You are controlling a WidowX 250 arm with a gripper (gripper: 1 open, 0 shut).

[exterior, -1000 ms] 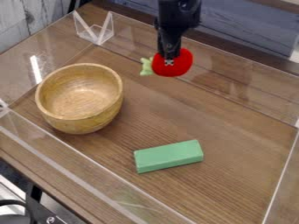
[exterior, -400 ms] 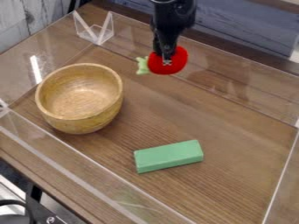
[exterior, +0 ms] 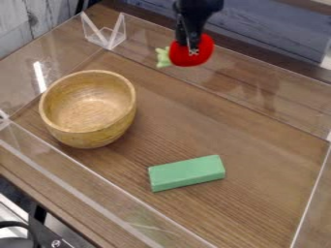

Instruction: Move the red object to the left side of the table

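One end effector (exterior: 192, 43), nearly closed, grips the red object (exterior: 195, 56) from above near the far edge of the table (exterior: 258, 126).

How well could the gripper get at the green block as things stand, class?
Probably not at once: the gripper is shut on the red object near the far wall. The way itself looks free: bare table up to the green block, the wooden bowl well aside.

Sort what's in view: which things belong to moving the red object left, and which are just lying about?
In the job: gripper, shut on the red object; table.
Lying about: wooden bowl; green block; clear stand at the back.
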